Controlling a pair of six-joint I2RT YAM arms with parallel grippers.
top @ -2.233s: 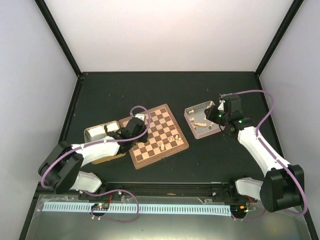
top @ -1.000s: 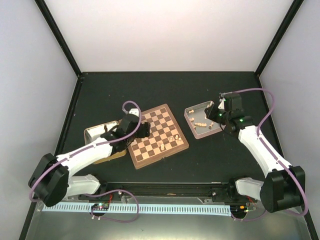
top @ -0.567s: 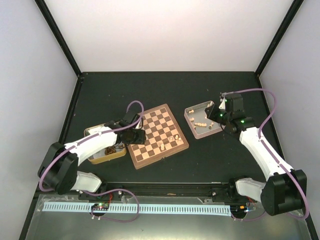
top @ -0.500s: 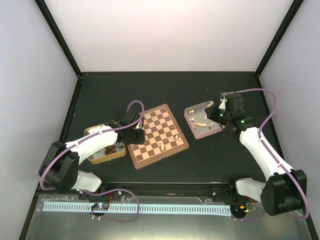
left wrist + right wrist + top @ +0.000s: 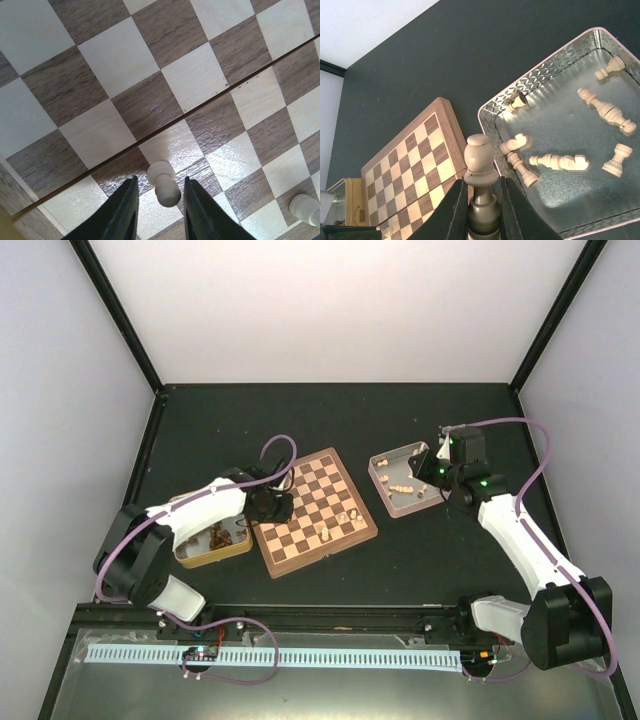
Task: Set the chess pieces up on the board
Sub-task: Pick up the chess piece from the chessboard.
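Observation:
The board (image 5: 315, 508) lies at the table's middle with a few cream chess pieces (image 5: 343, 521) on its near right squares. My left gripper (image 5: 272, 505) hangs over the board's left edge. In the left wrist view it (image 5: 159, 181) is open, and its jaws stand either side of an upright pale pawn (image 5: 165, 192) without touching it. My right gripper (image 5: 430, 468) hovers over the silver tray (image 5: 384, 457). In the right wrist view it (image 5: 481, 186) is shut on an upright pale bishop-like piece (image 5: 479, 155). Several cream pieces (image 5: 555, 161) lie in that tray.
A gold-rimmed tray (image 5: 192, 556) with dark pieces sits left of the board, under my left arm. Another pale pawn (image 5: 305, 207) stands a few squares from the left gripper. The board (image 5: 415, 165) lies just left of the silver tray's rim (image 5: 530, 82).
My left arm has moved its elbow a little inward toward the left tray, and its gripper has settled low at the board's left edge. The right gripper has barely moved and still holds its piece.

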